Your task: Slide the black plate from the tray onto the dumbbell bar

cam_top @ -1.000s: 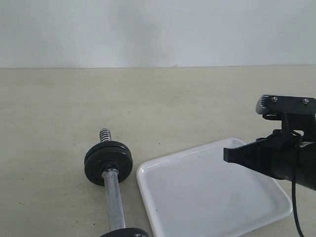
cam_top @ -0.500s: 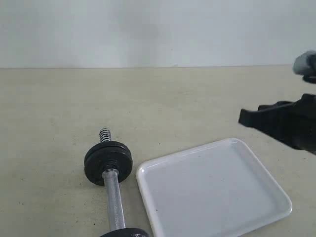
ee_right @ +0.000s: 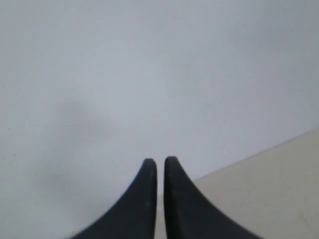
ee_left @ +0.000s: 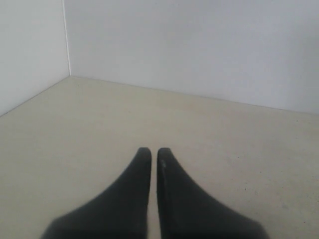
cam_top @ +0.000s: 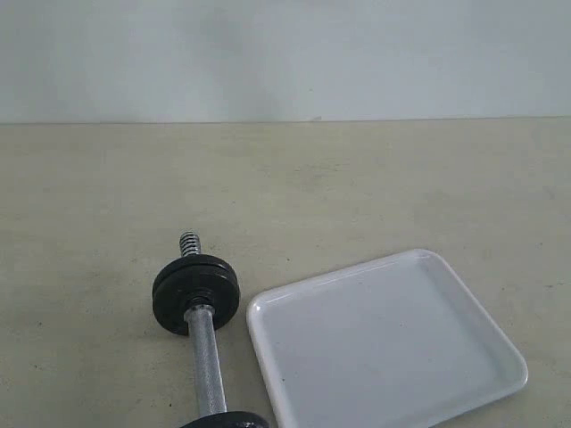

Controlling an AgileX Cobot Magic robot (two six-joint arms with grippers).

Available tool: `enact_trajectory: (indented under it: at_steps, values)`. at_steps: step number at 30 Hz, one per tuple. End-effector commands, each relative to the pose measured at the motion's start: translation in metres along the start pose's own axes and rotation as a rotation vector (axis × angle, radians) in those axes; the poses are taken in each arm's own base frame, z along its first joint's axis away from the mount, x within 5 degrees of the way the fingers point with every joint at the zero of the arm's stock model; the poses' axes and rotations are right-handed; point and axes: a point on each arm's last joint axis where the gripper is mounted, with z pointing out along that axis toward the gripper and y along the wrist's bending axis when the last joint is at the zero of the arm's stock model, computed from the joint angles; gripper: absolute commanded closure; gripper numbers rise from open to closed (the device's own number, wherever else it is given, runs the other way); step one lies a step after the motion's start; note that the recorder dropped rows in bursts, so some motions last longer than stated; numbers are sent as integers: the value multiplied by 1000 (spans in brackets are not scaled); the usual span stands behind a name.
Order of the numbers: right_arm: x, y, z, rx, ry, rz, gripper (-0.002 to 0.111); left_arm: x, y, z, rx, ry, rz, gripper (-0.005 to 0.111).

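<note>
In the exterior view the chrome dumbbell bar [cam_top: 205, 366] lies on the beige table at lower left, its threaded end pointing away. A black plate [cam_top: 195, 294] sits threaded on the bar near that far end. The rim of another black disc [cam_top: 225, 420] shows at the bottom edge. The white tray [cam_top: 464, 303] lies to the right of the bar with nothing on it. Neither arm shows in the exterior view. My left gripper [ee_left: 151, 152] is shut over bare table. My right gripper [ee_right: 157, 162] is shut, facing the grey wall, with nothing held.
A pale grey wall [cam_top: 285, 53] backs the table. In the left wrist view two walls meet in a corner [ee_left: 66, 40] beyond the table surface.
The right arm has lifted from above the tray's right side and withdrawn to the right, out of the exterior view. Bar, plate and tray have not moved.
</note>
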Motion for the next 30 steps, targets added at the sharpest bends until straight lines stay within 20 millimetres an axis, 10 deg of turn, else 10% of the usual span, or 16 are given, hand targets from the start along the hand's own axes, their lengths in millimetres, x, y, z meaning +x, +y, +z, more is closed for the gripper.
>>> enact_trajectory:
  at_steps: [1,6,17,30]
  values:
    - [-15,-4,-17,2,-106,13,107,1,0,0,-5,1,2,102]
    - [-29,-2,-39,-47,-217,7,107,1,0,0,-5,1,2,102]
    - [-44,13,-86,-193,-465,-638,107,1,0,0,-5,1,2,102]
    - [-12,-4,-96,-211,-400,-556,107,7,-10,-1,91,92,-453,102]
